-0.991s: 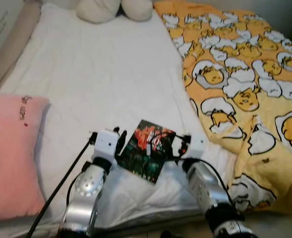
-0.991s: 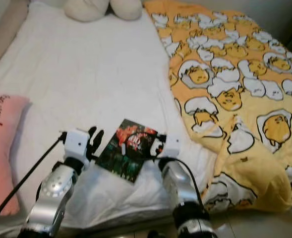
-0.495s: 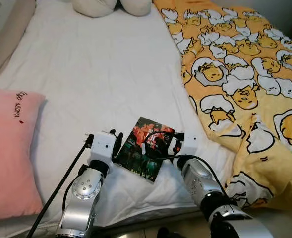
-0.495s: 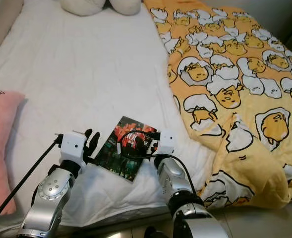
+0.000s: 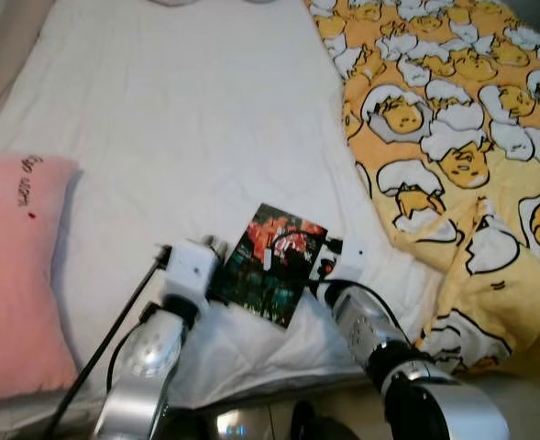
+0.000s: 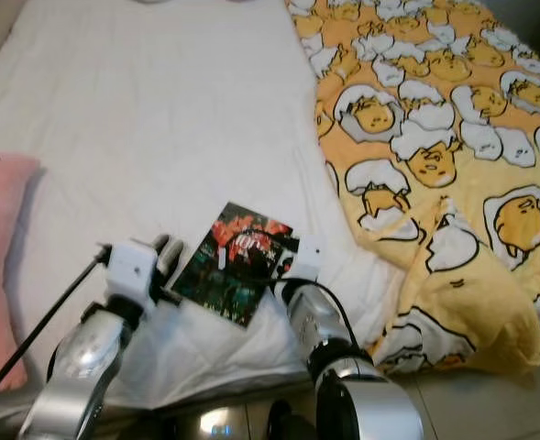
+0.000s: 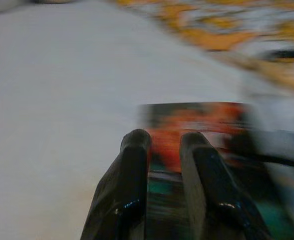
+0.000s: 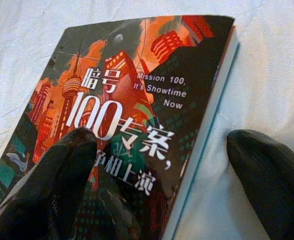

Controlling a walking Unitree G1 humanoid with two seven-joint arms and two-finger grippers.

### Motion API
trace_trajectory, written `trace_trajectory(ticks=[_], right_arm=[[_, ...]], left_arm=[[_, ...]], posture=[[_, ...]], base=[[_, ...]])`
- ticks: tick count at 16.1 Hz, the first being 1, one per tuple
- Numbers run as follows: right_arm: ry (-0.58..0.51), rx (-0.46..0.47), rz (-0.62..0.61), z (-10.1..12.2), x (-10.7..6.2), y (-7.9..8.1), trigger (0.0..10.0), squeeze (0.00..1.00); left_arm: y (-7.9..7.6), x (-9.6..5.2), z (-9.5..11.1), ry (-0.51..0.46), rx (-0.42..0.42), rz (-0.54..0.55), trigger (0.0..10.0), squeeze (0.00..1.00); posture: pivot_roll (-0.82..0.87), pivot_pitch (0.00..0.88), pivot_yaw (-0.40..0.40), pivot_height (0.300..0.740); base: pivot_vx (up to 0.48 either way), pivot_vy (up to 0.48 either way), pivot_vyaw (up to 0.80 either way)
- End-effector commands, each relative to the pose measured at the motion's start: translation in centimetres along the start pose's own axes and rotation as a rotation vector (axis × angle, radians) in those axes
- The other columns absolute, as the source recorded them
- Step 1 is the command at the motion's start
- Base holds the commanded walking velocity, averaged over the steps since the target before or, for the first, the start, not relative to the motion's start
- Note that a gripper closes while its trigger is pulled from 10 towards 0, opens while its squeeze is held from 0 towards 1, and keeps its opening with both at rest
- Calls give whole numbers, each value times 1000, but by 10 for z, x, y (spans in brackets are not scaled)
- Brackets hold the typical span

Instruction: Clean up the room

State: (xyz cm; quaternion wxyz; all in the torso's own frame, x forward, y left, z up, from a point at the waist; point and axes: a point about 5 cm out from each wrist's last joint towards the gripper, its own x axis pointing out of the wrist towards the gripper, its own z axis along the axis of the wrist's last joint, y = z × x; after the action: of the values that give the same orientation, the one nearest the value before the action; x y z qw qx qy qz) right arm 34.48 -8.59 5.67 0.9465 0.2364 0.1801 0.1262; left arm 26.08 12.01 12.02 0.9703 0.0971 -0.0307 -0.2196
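Observation:
A paperback book (image 5: 271, 264) with a dark cover, red city art and white lettering lies flat on the white sheet near the bed's front edge. My left gripper (image 5: 216, 249) sits at the book's left edge, its two black fingers (image 7: 134, 150) close together and well above the blurred cover. My right gripper (image 5: 312, 264) is at the book's right edge. It is open and straddles that edge. One of its fingers (image 8: 72, 150) is above the cover and the other finger (image 8: 261, 160) is above the sheet beside the book (image 8: 137, 100).
A pink pillow (image 5: 17, 275) lies on the left of the bed. A yellow duvet (image 5: 462, 137) printed with egg figures covers the right side and hangs over the front corner. White sheet (image 5: 187, 110) stretches behind the book. The floor shows below the bed's front edge.
The camera has tipped down, so the plush toys at the head of the bed have left the picture. My right gripper has come in over the book's right edge. The book has not moved.

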Motion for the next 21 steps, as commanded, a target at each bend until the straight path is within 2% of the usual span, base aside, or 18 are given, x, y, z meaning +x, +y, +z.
trace_trajectory(ticks=[1,2,5,7,11,15,16,18,19,21], right_arm=[[55,42,17,-12,0,5,10000,0],[62,53,21,-13,0,7,10000,0],[66,53,59,-14,2,14,10000,0],[68,-1,118,-12,4,23,10000,0],[94,-51,164,-14,5,31,10000,0],[133,-57,189,-18,7,41,10000,0],[190,-46,175,-25,6,39,10000,0],[228,-114,64,-32,1,20,10000,0],[251,-223,-20,-40,-7,2,10000,0],[277,-309,-60,-51,-15,-12,10000,0]], left_arm=[[-20,-7,5,-2,-2,-150,10000,0],[-21,-11,6,7,21,-173,10000,0],[-16,-13,4,15,33,-135,10000,0],[-18,-13,5,18,19,-137,10000,0],[-21,-17,4,44,7,-151,10000,0],[-22,-20,2,64,3,-145,10000,0],[-22,-19,1,67,1,-142,10000,0],[-25,-14,0,71,-3,-161,10000,0],[-23,-6,-4,90,-20,-153,10000,0],[-16,4,-9,99,-28,-105,10000,0]], posture=[[324,322,-77,740],[327,324,-77,740],[337,324,-81,740],[335,323,-85,740],[357,326,-86,740],[373,319,-91,740],[368,314,-93,740],[349,298,-102,740],[320,280,-104,740],[292,265,-106,740]], base=[[0,0,0],[0,0,0],[0,0,0],[0,0,0],[0,0,0],[0,0,0],[0,0,0],[0,0,0],[0,0,0],[0,0,0]])
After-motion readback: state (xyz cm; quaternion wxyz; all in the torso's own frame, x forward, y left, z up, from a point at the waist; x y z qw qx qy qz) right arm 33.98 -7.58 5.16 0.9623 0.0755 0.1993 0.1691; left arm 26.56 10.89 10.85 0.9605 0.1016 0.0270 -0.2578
